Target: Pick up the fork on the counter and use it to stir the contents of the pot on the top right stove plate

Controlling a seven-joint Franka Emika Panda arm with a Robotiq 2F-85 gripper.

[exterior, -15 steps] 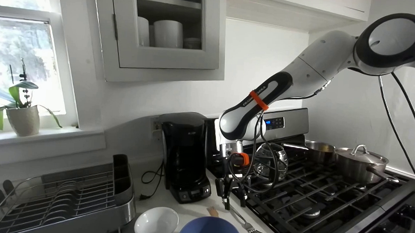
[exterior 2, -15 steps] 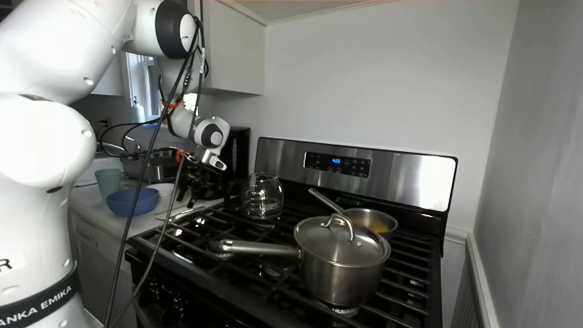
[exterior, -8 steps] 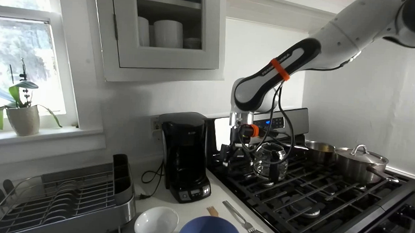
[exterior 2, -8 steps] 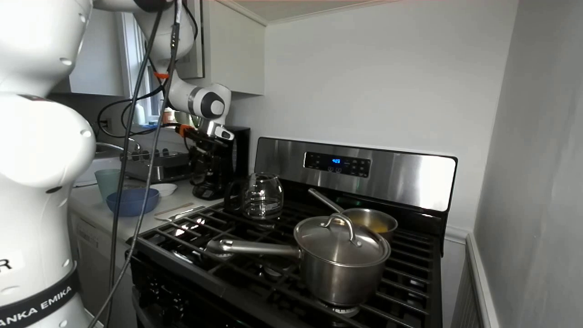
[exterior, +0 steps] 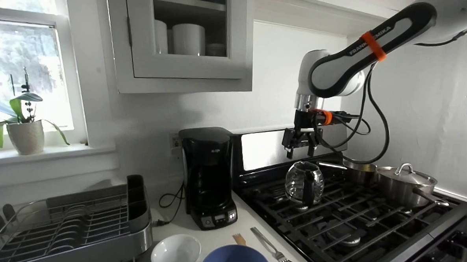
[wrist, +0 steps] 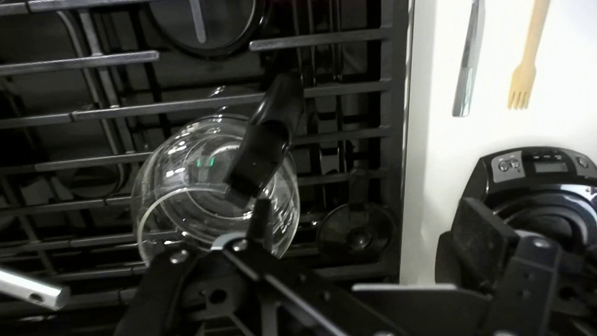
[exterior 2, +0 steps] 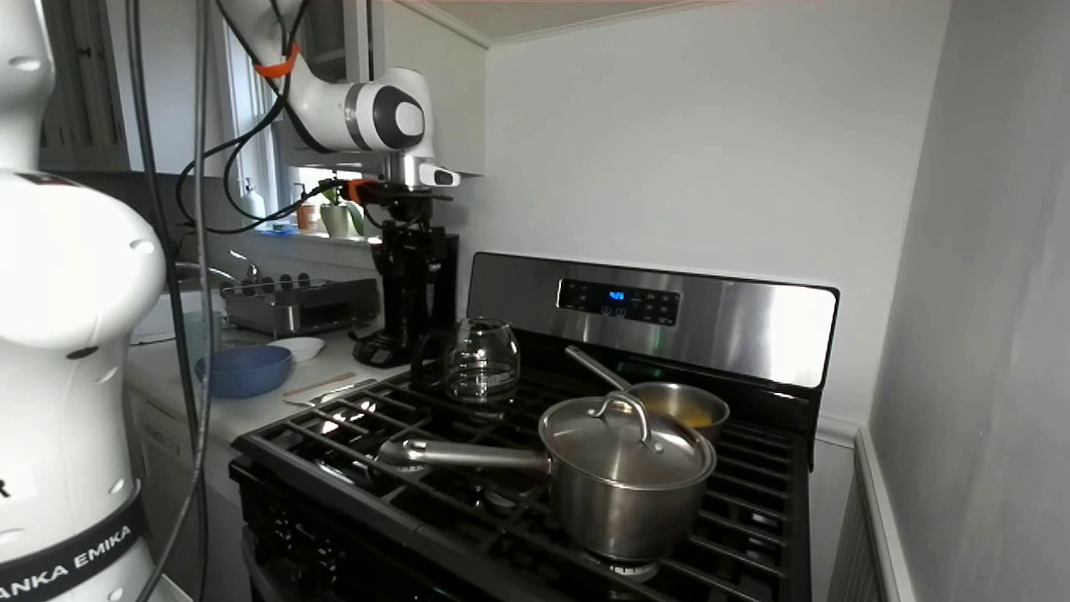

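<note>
The metal fork (exterior: 272, 246) lies on the pale counter (exterior: 217, 236) beside the stove; its handle shows at the top right in the wrist view (wrist: 468, 65). My gripper (exterior: 300, 151) is open and empty, above the glass carafe on the stove, well away from the fork. Its fingers are wide apart in the wrist view (wrist: 373, 228). An uncovered steel pot (exterior 2: 678, 410) with a long handle and yellow contents stands at the stove's back right. Its stove plate is hidden beneath it.
The glass carafe (exterior 2: 482, 359) stands on the back-left grate below my gripper. A lidded steel pot (exterior 2: 627, 481) is at the front right. A coffee maker (exterior: 208, 177), wooden fork (wrist: 527, 65), blue bowl (exterior: 236, 259) and white bowl (exterior: 176, 251) are on the counter.
My gripper has risen from low over the counter near the fork's handle end and moved across to above the carafe. The fork and pots have not moved.
</note>
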